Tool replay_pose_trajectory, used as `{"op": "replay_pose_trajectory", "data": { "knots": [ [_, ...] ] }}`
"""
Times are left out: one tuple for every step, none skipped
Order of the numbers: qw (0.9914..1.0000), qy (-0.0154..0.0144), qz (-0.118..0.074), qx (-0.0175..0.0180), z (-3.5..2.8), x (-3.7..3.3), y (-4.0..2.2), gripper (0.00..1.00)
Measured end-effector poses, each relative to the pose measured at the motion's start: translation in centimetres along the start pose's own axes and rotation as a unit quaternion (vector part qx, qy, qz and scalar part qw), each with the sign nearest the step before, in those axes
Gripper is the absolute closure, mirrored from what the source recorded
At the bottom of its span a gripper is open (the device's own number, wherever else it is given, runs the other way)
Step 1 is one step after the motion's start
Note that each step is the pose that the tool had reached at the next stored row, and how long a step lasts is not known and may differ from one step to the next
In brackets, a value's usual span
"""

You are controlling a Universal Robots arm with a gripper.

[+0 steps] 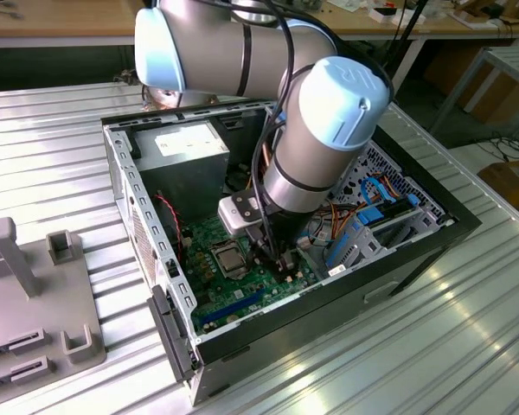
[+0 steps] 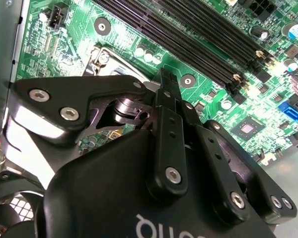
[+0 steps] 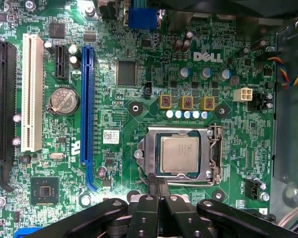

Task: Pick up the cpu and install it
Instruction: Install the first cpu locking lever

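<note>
Bright overhead light; glare streaks on ribbed table point(image 1: 467, 346); motherboard point(image 3: 139, 89) sharp.

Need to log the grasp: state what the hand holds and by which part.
Nothing: the hand is shut and empty beside the socket, with the cpu seated in it.

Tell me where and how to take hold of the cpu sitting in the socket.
Grip the cpu by two opposite edges, coming straight down from above. It lies flat in the socket, so only its thin edges stand free. The metal frame hugs those edges, leaving little room, so thin fingers are probably needed.
</note>
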State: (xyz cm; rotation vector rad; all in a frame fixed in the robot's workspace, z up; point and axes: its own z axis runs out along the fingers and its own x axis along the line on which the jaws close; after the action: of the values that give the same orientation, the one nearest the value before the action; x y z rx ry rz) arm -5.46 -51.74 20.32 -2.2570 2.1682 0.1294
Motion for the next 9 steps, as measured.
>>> {"op": "replay_pose_trajectory", "data": {
  "knots": [
    [1.0, 0.0, 0.0, 0.0, -0.02, 0.0, 0.06, 0.89],
    [1.0, 0.0001, 0.0, 0.0, -0.04, 0.0, 0.11, 0.89],
    [1.0, 0.0001, -0.001, 0.0, -0.04, -0.01, 0.12, 0.89],
    [1.0, 0.0001, -0.001, 0.0, -0.03, -0.01, 0.13, 0.89],
    [1.0, 0.0001, -0.001, 0.0, -0.04, 0.0, 0.14, 0.89],
    [1.0, 0.0001, -0.001, -0.0001, -0.04, 0.03, 0.15, 0.89],
    [1.0, 0.0001, -0.001, -0.0001, -0.02, 0.08, 0.1, 0.89],
    [1.0, 0.0001, -0.002, -0.0001, -0.01, 0.09, 0.03, 0.89],
    [1.0, 0.0001, -0.002, -0.0001, 0.01, 0.13, -0.09, 0.89]
  ]
}}
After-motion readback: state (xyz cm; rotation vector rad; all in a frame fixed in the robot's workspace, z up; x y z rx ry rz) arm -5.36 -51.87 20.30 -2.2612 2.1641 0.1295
